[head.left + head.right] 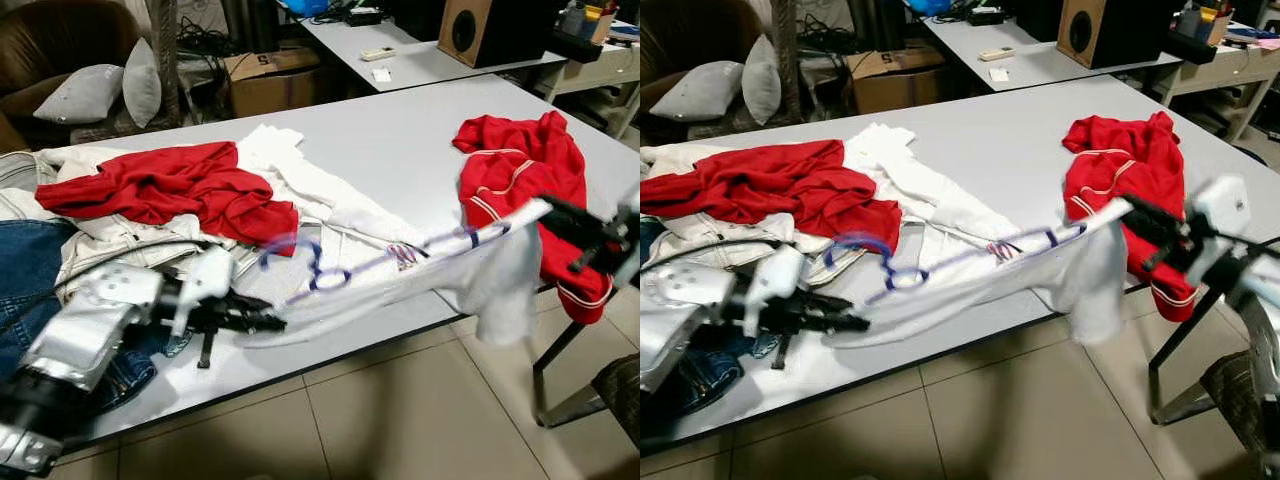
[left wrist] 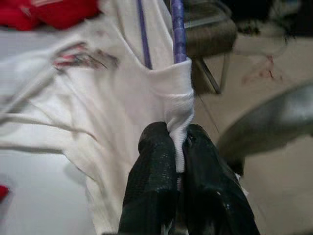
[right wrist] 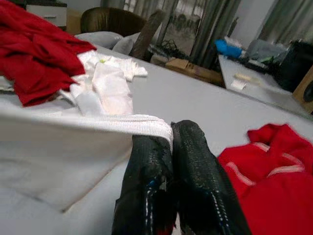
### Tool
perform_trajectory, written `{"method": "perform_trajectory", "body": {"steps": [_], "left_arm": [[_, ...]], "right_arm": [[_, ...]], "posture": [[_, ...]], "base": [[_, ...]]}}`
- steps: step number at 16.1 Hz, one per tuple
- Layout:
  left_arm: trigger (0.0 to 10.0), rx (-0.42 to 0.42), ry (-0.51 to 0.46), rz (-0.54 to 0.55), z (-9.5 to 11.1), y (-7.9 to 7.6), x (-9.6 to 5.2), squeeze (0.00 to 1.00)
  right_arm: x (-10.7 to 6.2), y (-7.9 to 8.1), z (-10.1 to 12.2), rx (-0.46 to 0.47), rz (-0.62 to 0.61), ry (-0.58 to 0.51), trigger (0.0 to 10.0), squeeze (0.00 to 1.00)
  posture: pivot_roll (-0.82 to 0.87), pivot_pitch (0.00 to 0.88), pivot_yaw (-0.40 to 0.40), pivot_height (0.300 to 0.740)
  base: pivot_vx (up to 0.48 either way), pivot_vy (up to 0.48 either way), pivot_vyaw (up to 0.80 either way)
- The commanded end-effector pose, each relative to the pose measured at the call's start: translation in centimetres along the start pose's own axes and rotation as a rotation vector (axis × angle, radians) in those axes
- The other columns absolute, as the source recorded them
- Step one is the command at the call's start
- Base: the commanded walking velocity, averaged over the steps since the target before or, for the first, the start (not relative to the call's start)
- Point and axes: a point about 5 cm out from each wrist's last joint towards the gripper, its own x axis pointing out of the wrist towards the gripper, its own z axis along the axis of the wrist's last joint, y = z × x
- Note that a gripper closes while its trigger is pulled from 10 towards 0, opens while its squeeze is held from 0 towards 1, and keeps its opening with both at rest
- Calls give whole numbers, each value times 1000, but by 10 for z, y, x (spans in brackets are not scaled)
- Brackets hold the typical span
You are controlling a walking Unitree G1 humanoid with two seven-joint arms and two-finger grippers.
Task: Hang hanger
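Left tool (image 1: 268,322) and right tool (image 1: 1137,212) each pinch blurred white shirt (image 1: 440,275); purple hanger (image 1: 330,275) seemingly inside.

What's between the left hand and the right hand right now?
In the left eye view, the white shirt with the purple hanger inside it is stretched between the left hand and the right hand, spanning the table's front edge.
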Motion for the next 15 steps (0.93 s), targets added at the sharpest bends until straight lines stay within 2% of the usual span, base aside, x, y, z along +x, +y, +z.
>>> {"method": "perform_trajectory", "body": {"steps": [1, 4, 6, 9, 10, 11, 14, 15], "left_arm": [[0, -7, -8, 22, 1, 1, -6, 0], [0, -32, 67, 4, -11, -5, -6, 0], [0, -35, 78, 25, -13, -3, -5, 0], [0, -15, 149, 111, -20, 7, -2, 0], [0, -6, 157, 168, -21, 14, -3, 0], [0, -5, 146, 177, -20, 16, -3, 0], [0, -28, 90, 80, -15, 7, -1, 0], [0, -58, 80, -11, -15, -2, 2, 0]], "right_arm": [[-6, -7, 8, -15, -28, -17, 0, 0], [-1, -2, 13, -11, -9, -42, 0, 0], [-1, -2, 16, -12, 2, -55, 0, 0], [1, 2, 21, -5, 32, -72, 0, 0], [1, 3, 21, -2, 37, -75, 0, 0], [0, 3, 21, -1, 38, -76, 0, 0], [-1, 0, 22, -3, 29, -73, 0, 0], [-2, -2, 22, -4, 21, -69, 0, 0]], "posture": [[-58, 0, 60, 740], [-45, 0, 51, 740], [-45, 0, 51, 740], [-45, 0, 51, 740], [-48, 0, 54, 740], [-48, 0, 56, 740], [-48, 0, 56, 740], [-47, 0, 56, 740]], "base": [[0, 0, 0], [0, 0, 0], [0, 0, 0], [0, 0, 0], [0, 0, 0], [0, 0, 0], [0, 0, 0], [0, 0, 0]]}}
